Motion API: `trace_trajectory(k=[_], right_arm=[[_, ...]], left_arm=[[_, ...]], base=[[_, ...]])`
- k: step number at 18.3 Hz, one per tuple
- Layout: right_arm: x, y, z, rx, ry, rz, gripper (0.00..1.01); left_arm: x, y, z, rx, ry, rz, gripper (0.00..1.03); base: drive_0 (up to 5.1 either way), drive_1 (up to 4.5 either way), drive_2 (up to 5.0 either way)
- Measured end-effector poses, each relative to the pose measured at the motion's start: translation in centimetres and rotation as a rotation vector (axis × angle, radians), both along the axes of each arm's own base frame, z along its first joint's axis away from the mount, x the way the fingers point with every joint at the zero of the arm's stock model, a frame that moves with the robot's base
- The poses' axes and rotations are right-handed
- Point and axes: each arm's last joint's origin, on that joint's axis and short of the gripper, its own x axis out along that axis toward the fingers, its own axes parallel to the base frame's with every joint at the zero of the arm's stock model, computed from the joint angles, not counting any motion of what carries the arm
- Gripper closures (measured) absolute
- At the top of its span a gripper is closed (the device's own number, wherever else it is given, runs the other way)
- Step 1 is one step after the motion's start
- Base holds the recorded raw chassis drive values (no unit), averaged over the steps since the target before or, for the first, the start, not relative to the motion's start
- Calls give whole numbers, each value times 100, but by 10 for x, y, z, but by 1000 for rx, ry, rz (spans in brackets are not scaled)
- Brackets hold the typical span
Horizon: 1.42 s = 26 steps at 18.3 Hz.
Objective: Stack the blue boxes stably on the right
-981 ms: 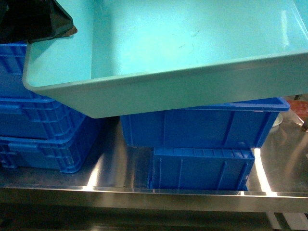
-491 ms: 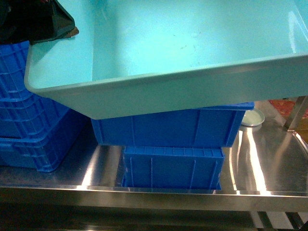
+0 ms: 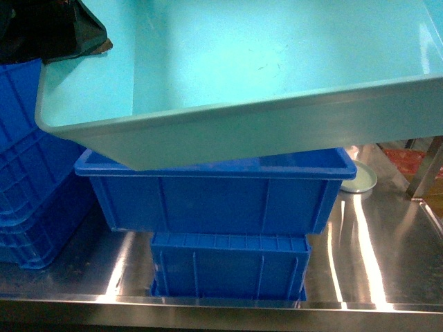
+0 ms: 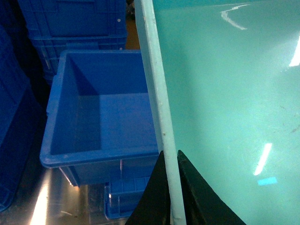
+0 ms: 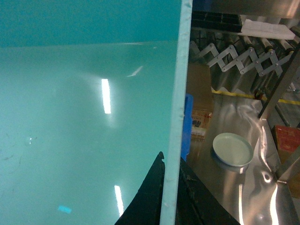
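Head view shows the pale turquoise tub (image 3: 228,83), smooth-walled with a rolled rim, tilted in the air above the open royal-blue tub (image 3: 214,197) on the desk (image 3: 387,256). Left gripper (image 4: 172,187) and right gripper (image 5: 169,192) each pinch its opposite rims.

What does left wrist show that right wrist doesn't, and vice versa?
Only the left wrist view: the open royal-blue tub, empty inside, perched on a smaller blue crate, with ribbed dark-blue crates behind it; the left gripper pinching the turquoise tub on its rim.

Only the right wrist view: a pale round plate on the steel table, an accordion conveyor behind, and the right gripper clamped on the opposite rim.

Both: the turquoise tub's empty interior, rim gripped between dark fingers.
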Motion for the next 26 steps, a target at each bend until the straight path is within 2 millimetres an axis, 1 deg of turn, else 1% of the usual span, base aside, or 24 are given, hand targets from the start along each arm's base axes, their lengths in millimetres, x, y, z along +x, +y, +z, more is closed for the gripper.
trace_trajectory(k=[10,24,26], right_arm=[[0,0,-1,0,2,-1,94],[0,-1,0,0,-3,-5,94],[0,2,-1,0,1,5,94]], left_arm=[[0,-1,-1,1,1,-1,101],[0,-1,0,0,-3,0,101],[0,1,-1,2,3,3,101]], base=[[260,257,-491],[-437,421,59],[-438,420,59]])
